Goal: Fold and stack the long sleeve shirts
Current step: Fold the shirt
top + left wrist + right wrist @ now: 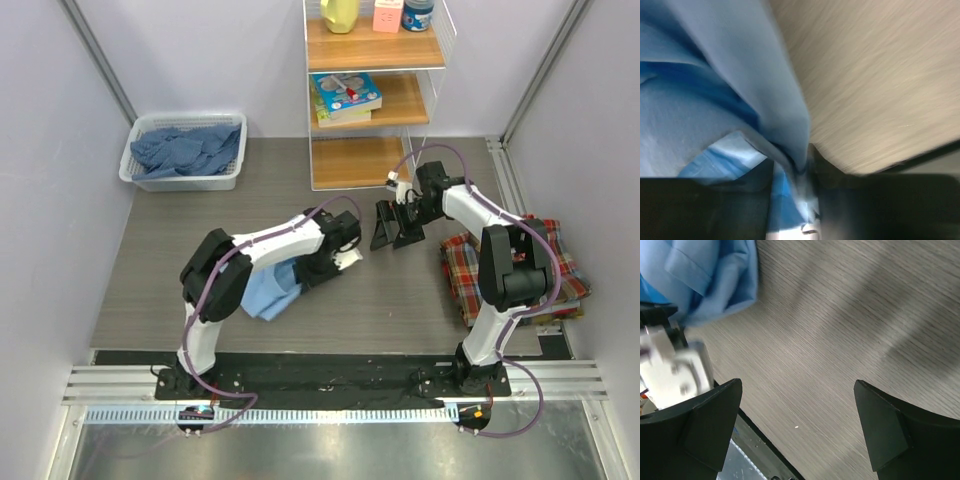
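A plain light blue shirt (268, 292) lies bunched at my left gripper (312, 272), a little left of the table's middle. In the left wrist view the jaws are opening on a fold of this shirt (715, 100), with the cloth loose between the fingers (840, 200). My right gripper (396, 234) is open and empty just right of the left one, above bare table. In the right wrist view its fingers (710, 420) stand wide apart, and the light blue shirt (715, 275) shows at the top left. Folded plaid shirts (470, 270) lie stacked at the right edge.
A white basket (130, 165) with dark blue shirts (185, 150) stands at the back left. A wooden shelf unit (375, 100) with books and small items stands at the back centre. The table's near edge (755, 440) shows at the bottom left of the right wrist view.
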### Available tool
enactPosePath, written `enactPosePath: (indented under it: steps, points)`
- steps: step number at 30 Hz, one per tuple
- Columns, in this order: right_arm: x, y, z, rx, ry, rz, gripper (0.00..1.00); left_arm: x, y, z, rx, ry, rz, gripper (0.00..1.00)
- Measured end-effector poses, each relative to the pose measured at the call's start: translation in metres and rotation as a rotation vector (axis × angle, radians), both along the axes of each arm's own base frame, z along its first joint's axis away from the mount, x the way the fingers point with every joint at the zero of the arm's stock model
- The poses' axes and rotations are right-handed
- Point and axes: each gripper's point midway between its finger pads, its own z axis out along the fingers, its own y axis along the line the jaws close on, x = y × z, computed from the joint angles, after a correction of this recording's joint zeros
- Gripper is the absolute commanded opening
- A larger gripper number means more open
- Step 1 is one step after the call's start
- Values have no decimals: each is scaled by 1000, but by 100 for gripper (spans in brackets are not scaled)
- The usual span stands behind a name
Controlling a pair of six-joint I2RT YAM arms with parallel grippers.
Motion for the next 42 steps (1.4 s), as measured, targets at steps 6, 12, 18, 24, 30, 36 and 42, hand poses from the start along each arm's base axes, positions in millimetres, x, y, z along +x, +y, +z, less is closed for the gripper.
enactPosePath:
  steps: [6,12,18,24,30,36,42]
  points:
    - [-2,-1,0,-3,6,-2,100,-1,-60,20,-263,74,82,81]
    - [-12,-4,9,2,-5,-12,98,30,-31,97,-528,31,104,65]
    - [-29,2,6,51,50,-26,89,42,45,104,-496,-37,-80,52]
    - [-34,4,2,68,85,-47,85,10,73,20,-341,173,-274,43]
    - [-33,-2,2,66,97,-73,83,-7,53,-23,-280,275,-257,39]
    - [-18,-9,11,48,70,-96,78,-49,-69,-12,-440,325,-179,55]
    - [14,-3,16,30,21,-87,77,-11,-122,69,-861,237,26,74]
